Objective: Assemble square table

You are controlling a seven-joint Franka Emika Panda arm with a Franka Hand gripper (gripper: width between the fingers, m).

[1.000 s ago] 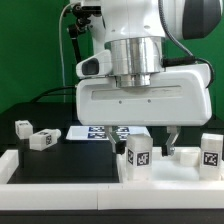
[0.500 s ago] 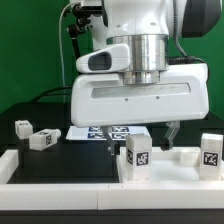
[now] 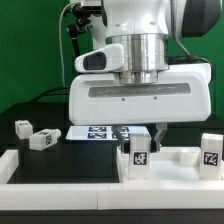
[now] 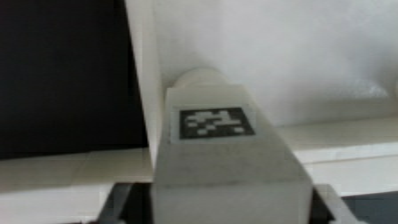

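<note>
Gripper [image 3: 141,144] was clamped on one leg [image 3: 140,157], far as I could tell. In the wrist view that leg filled the whole gap between the dark fingers [image 4: 128,206]. It stood upright, tag facing the exterior camera, right at the edge of the square top [image 3: 182,160].

Counts: four legs total. One was in the grip and a second leg [image 3: 210,153] stood upright toward the exterior view's right. A third leg [image 3: 22,127] and a fourth leg [image 3: 40,140] sat close together on the black table [image 3: 70,150] toward the left, well apart from the arm. One top, one marker board [image 3: 95,132] behind the gripper, and one low white rail [image 3: 60,168] along the front.

Room-wise, the black stretch between the left pair and the gripper was open, and the rail boxed in the front.
</note>
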